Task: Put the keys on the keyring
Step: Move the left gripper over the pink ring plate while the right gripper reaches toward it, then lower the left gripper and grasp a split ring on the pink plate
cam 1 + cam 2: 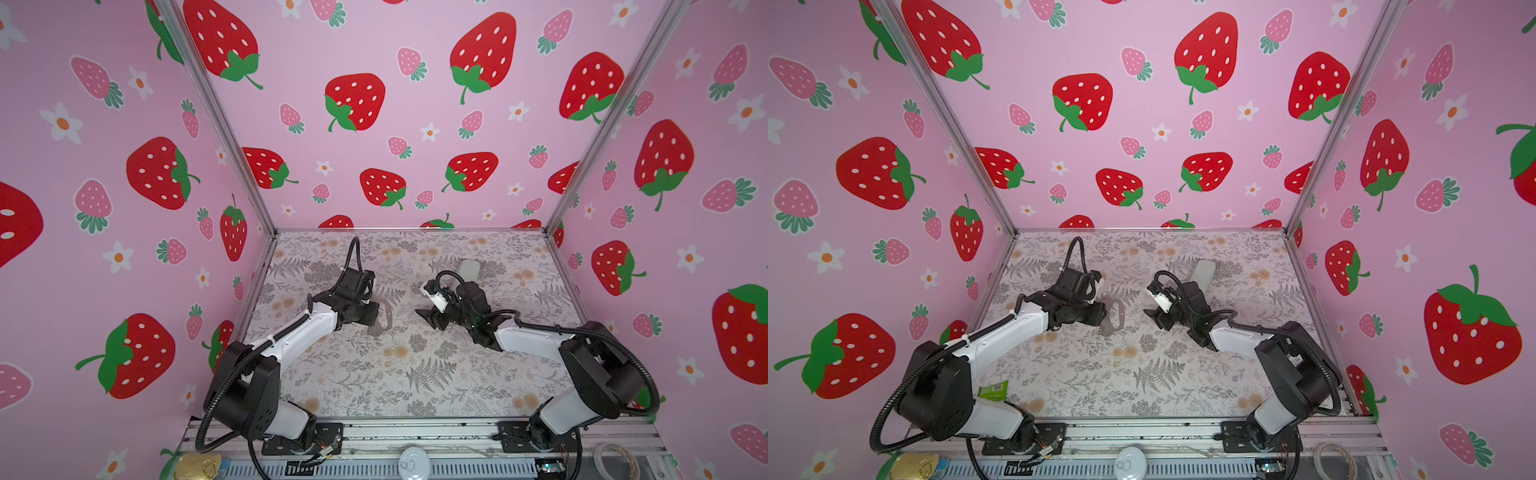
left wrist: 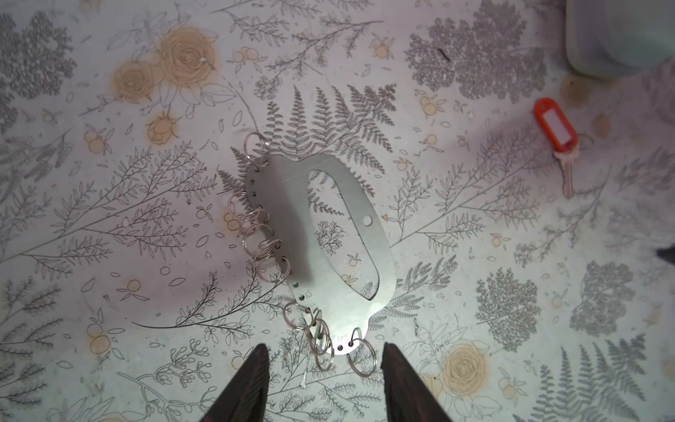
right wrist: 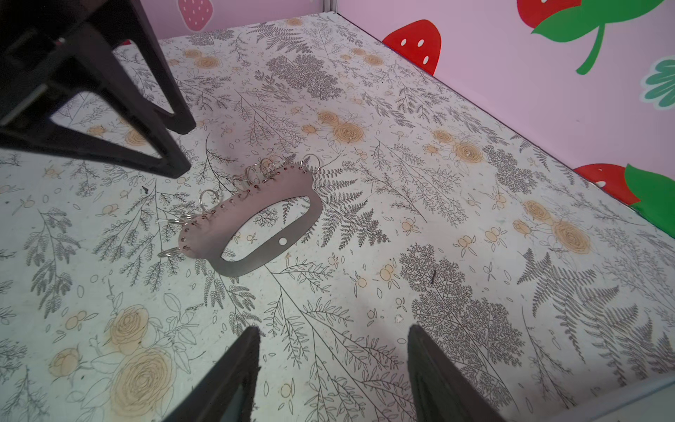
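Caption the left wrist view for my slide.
Jaws open, the left gripper hovers by the keyring; the red-tagged key lies apart on the floral table.

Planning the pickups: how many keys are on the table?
1. The red-tagged key lies flat on the table, apart from the keyring; others may be hidden.

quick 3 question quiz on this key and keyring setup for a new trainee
1. True or false: the red-tagged key is already threaded on the keyring.
2. The right gripper holds: A) the key B) nothing C) the keyring.
3. Which gripper is nearer the keyring?

Key
1. False: they lie apart on the table.
2. B: its jaws are open and empty.
3. The left gripper, open right by the keyring's small rings.
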`<state>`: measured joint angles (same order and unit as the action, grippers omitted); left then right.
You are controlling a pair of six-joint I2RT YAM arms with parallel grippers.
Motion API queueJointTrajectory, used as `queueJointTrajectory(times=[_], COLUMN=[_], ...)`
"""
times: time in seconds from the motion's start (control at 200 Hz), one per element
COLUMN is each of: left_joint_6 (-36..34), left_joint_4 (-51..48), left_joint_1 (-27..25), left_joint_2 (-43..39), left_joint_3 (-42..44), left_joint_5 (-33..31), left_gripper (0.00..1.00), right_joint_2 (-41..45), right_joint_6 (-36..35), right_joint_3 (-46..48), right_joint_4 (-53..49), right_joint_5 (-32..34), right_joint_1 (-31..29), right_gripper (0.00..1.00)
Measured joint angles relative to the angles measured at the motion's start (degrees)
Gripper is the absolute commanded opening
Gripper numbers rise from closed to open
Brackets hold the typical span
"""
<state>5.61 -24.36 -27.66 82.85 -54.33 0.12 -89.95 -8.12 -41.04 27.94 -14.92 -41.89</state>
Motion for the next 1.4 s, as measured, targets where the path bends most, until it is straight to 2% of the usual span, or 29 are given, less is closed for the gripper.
queueJointTrajectory(times=[0.2,0.365,0.575,0.955,1.4], left_joint_6=[-4.07,-4.33,-3.96,-2.38,-2.43], left_joint_4=[-0.76,-0.76,-0.81,-2.12,-3.34], left_joint_1=[-8.48,-11.54,-13.99,-14.56,-14.08], left_joint_2=[0.13,1.29,4.13,9.81,8.66], left_joint_3=[1.7,2.32,2.32,1.33,0.42], left_joint_5=[-7.23,-11.72,-15.02,-16.61,-16.57], left_gripper=[0.46,0.4,0.38,0.38,0.36], right_joint_2=[0.98,4.22,6.25,9.31,10.12], right_joint_6=[-0.74,-0.74,-0.7,-0.55,-0.52], right_joint_3=[0.37,2.4,4.66,6.78,7.91], right_joint_4=[-1.09,-1.03,-1.05,-1.03,-0.98], right_joint_5=[1.68,2.97,4.04,5.07,5.75], right_joint_1=[0.0,0.0,0.0,0.0,0.0], right_gripper=[0.63,0.61,0.61,0.59,0.58])
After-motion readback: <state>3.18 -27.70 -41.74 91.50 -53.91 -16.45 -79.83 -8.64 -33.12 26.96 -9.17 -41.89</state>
